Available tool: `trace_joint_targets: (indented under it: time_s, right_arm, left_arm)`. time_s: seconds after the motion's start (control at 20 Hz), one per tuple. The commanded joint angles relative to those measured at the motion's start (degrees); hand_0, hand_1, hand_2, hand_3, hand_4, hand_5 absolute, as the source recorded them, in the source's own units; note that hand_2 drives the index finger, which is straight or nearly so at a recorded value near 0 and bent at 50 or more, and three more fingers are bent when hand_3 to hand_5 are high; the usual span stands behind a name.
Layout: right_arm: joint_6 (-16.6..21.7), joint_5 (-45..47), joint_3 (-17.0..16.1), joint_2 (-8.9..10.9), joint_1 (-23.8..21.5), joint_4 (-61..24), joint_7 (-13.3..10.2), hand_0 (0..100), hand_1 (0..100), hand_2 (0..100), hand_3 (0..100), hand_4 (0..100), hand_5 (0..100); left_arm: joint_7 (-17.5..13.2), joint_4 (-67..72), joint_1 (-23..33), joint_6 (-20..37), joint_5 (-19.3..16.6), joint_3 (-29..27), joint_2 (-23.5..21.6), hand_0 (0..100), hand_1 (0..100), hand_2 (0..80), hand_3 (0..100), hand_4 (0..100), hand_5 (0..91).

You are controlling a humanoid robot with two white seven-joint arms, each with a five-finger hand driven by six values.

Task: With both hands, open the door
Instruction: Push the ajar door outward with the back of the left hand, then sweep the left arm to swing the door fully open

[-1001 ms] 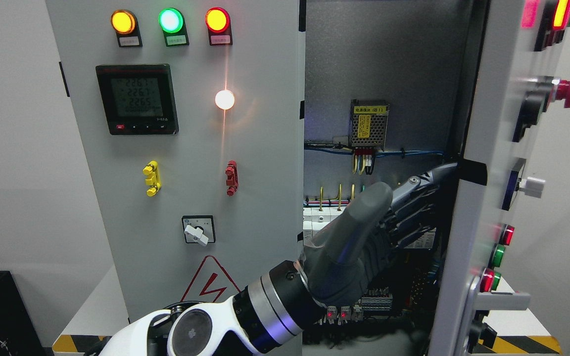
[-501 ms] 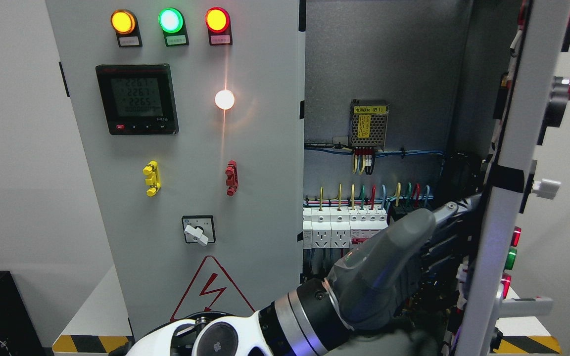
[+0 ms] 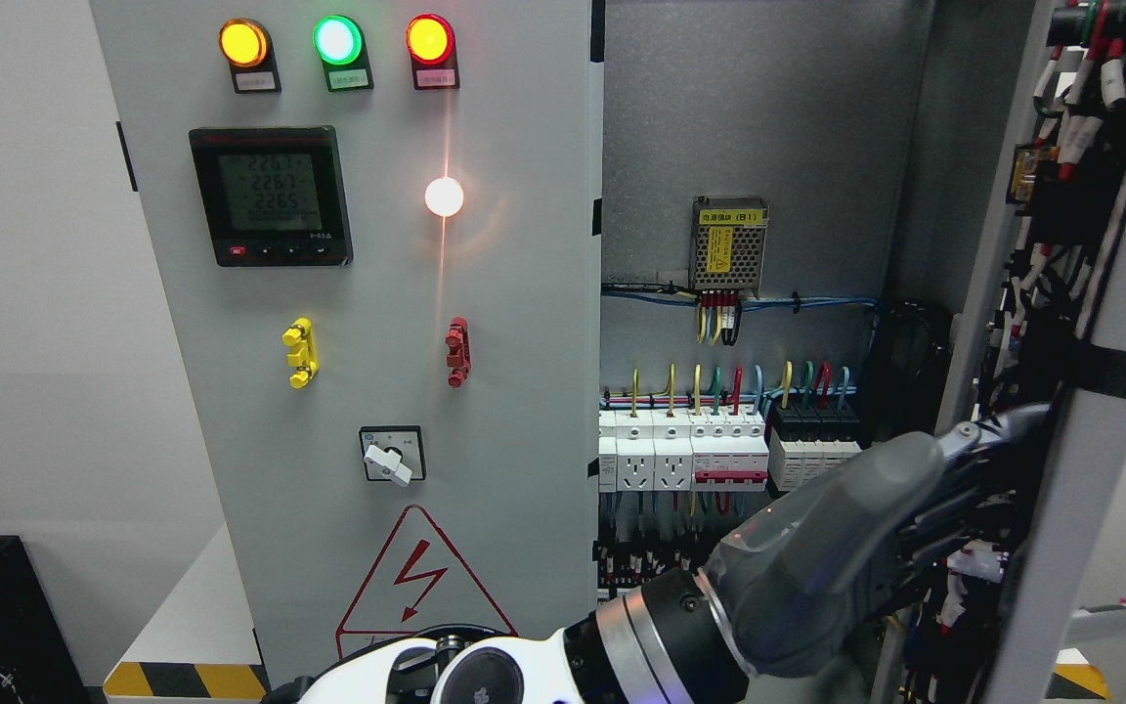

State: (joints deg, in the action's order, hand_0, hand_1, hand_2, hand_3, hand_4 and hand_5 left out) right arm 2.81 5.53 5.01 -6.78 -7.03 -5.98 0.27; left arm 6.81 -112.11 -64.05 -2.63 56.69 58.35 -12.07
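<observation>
Here the right door [image 3: 1091,411] of the cabinet [image 3: 758,127] stands swung wide at the picture's right, its wired inner face showing. The left hand [image 3: 876,548] reaches across from the lower left, its fingers [image 3: 998,430] stretched out flat against the door's inner edge, gripping nothing. The left door [image 3: 377,293] is shut, its lamps [image 3: 336,39] lit. Breakers [image 3: 710,455] show inside.
</observation>
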Motion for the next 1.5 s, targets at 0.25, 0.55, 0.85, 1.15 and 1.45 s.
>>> trace_joint_targets:
  time_s: [0.25, 0.55, 0.85, 1.15, 1.45]
  right_arm:
    - [0.0, 0.0, 0.0, -0.08, 0.0, 0.0, 0.0, 19, 0, 0, 0, 0, 0]
    - [0.0, 0.0, 0.0, 0.01, 0.0, 0.0, 0.0, 19, 0, 0, 0, 0, 0]
    - [0.0, 0.0, 0.0, 0.01, 0.0, 0.0, 0.0, 19, 0, 0, 0, 0, 0]
    - [0.0, 0.0, 0.0, 0.01, 0.0, 0.0, 0.0, 19, 0, 0, 0, 0, 0]
    - [0.0, 0.0, 0.0, 0.01, 0.0, 0.0, 0.0, 19, 0, 0, 0, 0, 0]
  left_arm:
    - [0.04, 6.11, -1.34, -0.53, 0.96, 2.21, 8.37, 0, 0, 0.0, 0, 0, 0.0]
    - [0.04, 8.49, -1.87, -1.58, 0.79, 2.21, 12.15, 0, 0, 0.0, 0, 0, 0.0]
    - [0.04, 11.03, -3.01, -2.37, 0.61, 2.21, 16.28, 0, 0, 0.0, 0, 0, 0.0]
    - [0.13, 13.84, -4.68, -2.29, 0.7, 3.18, 19.28, 0, 0, 0.0, 0, 0, 0.0]
    - [0.13, 17.63, -6.79, -2.38, 0.44, 3.26, 22.09, 0, 0, 0.0, 0, 0, 0.0]
